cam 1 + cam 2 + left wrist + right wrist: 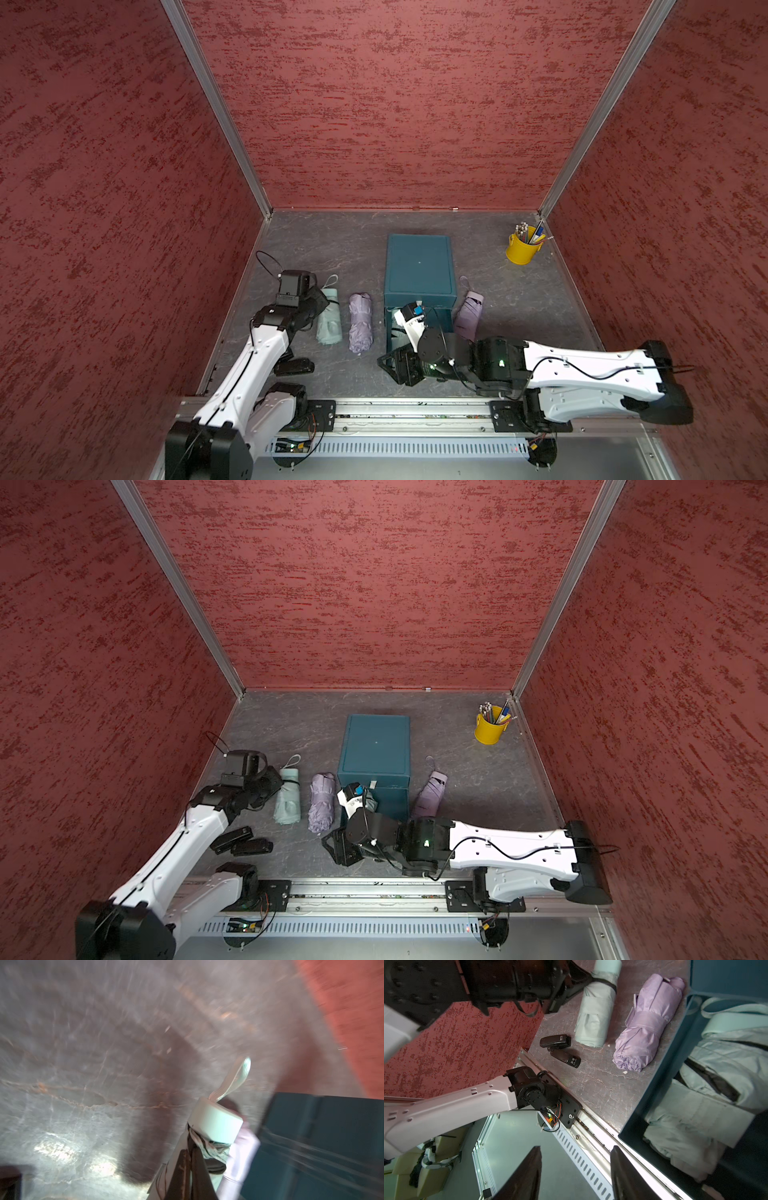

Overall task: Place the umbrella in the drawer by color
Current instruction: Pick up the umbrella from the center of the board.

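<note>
The left gripper [323,305] is clenched on the mint umbrella [330,322] near its handle end, close to the bench's [316,249] left edge; the held end has left the surface. The right gripper [575,1159] hangs released and empty by the front edge, beside the open drawer [652,1093], which holds a second mint umbrella [708,1084]. Lift high enough to clear the purple umbrella [360,322] lying between; expect the free end to droop; let the right gripper take it over first; lower it lengthwise alongside its match.
</note>
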Motion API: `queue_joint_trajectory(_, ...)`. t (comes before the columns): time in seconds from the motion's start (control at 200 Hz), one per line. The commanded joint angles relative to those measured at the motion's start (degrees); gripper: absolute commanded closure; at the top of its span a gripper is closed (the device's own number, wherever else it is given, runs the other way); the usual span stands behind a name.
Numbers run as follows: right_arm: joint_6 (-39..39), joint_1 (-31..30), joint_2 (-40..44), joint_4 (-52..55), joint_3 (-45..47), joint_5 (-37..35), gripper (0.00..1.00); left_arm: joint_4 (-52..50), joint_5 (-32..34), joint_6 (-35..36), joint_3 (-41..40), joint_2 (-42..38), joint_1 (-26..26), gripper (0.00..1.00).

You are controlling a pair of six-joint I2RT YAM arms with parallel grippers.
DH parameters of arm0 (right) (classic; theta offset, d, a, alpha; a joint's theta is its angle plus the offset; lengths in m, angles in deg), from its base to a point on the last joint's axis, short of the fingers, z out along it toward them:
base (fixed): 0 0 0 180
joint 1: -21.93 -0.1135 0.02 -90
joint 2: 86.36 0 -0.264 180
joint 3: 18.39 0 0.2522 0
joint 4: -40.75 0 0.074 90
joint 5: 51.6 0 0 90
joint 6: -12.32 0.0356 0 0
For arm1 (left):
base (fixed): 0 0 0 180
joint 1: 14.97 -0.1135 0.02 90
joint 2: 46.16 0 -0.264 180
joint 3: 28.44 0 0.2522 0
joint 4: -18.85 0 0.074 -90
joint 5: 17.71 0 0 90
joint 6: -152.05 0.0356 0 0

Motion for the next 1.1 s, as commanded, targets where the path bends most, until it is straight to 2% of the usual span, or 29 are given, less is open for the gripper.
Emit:
queue_joint_trajectory(0.0, -3.7, -0.3, -2.4, -1.2, -5.1, -2.3, 0.38, -7.0, -3.9, -0.1, 5.8, -7.8, 0.4, 1.0)
queue_joint_trajectory(0.215, -9.2, -0.3, -8.1, -1.8, -12.7, -2.8, 0.21, -16.7, -15.9, -7.6, 13.5, -18.4, 0.0, 1.0)
queue_joint_trajectory(0.331, -9.5, 0.7, -7.8, -4.9, -11.7, -2.6, 0.17, -18.1, -21.3, -12.1, 15.3, -21.9, 0.0, 1.0)
queue_joint_trajectory(0.441, -8.3, 1.7, -6.4, -8.5, -9.1, -0.2, 0.16, -16.7, -26.6, -16.9, 13.5, -24.5, 0.0, 1.0)
queue_joint_trajectory(0.576, -7.8, 1.8, -5.6, -14.4, -6.4, 5.1, 0.18, -12.7, -29.9, -23.0, 10.1, -28.5, 0.0, 1.0)
queue_joint_trajectory(0.867, -4.3, 2.1, -8.1, -18.1, -5.3, 5.6, 0.31, -10.7, -30.8, -26.9, 9.1, -30.2, 0.0, 1.0)
queue_joint_trajectory(1.022, -3.3, 2.8, -9.6, -19.4, -5.6, 6.2, 0.45, -9.6, -29.9, -28.1, 8.0, -32.0, 0.0, 1.0)
queue_joint_trajectory(1.097, -3.0, 2.8, -9.5, -18.7, -5.3, 4.9, 0.46, -9.3, -29.8, -29.3, 7.1, -32.7, 0.0, 1.0)
